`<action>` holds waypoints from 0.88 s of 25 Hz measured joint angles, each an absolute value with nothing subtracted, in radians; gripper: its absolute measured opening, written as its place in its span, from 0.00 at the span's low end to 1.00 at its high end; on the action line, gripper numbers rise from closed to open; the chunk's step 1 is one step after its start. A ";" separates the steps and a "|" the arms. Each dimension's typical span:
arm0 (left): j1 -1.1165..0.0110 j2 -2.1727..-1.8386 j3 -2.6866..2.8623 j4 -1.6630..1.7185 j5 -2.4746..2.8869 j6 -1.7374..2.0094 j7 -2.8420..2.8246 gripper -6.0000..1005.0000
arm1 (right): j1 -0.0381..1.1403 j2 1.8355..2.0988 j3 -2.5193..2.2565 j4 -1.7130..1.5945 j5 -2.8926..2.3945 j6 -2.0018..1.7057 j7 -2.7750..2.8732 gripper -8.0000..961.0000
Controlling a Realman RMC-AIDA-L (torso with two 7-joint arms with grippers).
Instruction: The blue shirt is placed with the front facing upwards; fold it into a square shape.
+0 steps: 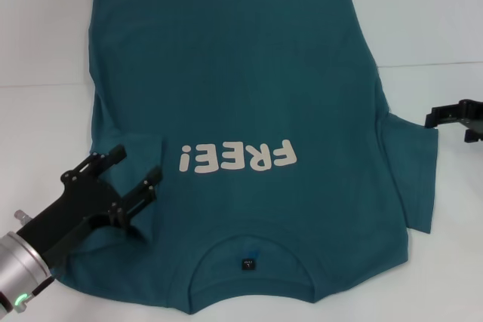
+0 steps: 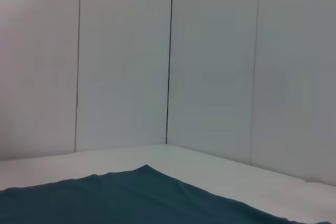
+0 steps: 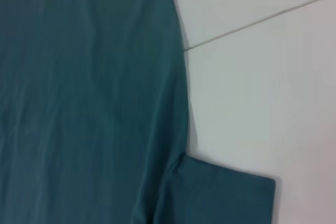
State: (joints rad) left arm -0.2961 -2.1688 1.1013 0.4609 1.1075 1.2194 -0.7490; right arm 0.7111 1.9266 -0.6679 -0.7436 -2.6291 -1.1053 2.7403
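head view shows me the blue shirt (image 1: 249,111) lying flat on the white worktop (image 1: 45,28), front side up. the cream word "free!" (image 1: 238,157) reads upside down to me. the collar with its small dark neck label (image 1: 248,264) is on the side close to the robot, and the bottom hem is at the far side.

my left hand (image 1: 136,175) is over the shirt's left sleeve (image 1: 139,148), near the shoulder. its two black fingers (image 1: 106,161) are spread apart with nothing between them, so this hand is released. the sleeve on this side is folded in onto the body of the shirt and sits just beside the fingers. i cannot tell if the fingers touch the cloth.

my right hand (image 1: 456,117) is at the right edge of the view, just beside the end of the right sleeve (image 1: 415,171). that sleeve is spread out flat on the worktop. this hand is released, though only a small part of it shows.

left wrist view shows a corner of the shirt (image 2: 142,198) on the worktop, with pale wall panels (image 2: 210,66) behind it.

right wrist view shows the shirt's side edge (image 3: 181,93) and the right sleeve (image 3: 220,192) lying on the worktop, with a thin line (image 3: 257,22) running across the white top.
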 joint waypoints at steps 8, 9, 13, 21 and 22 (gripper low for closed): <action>-0.314 -2.166 1.102 0.432 1.107 1.207 -0.748 0.72 | 0.739 1.935 -0.710 -0.698 -2.631 -1.054 2.750 0.95; -0.314 -2.167 1.106 0.432 1.107 1.207 -0.748 0.72 | 0.740 1.935 -0.710 -0.696 -2.631 -1.054 2.751 0.95; -0.316 -2.168 1.123 0.432 1.107 1.207 -0.746 0.72 | 0.739 1.926 -0.710 -0.679 -2.632 -1.050 2.754 0.95; -0.316 -2.168 1.147 0.433 1.107 1.207 -0.737 0.72 | 0.736 1.926 -0.711 -0.659 -2.650 -1.025 2.754 0.95; -0.316 -2.168 1.147 0.433 1.107 1.207 -0.737 0.72 | 0.737 1.927 -0.711 -0.659 -2.651 -1.021 2.754 0.95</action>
State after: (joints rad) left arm -0.3163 -2.1678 1.1468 0.4325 1.1075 1.2071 -0.7367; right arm 0.7368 1.9275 -0.7111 -0.6587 -2.6512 -1.0209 2.7544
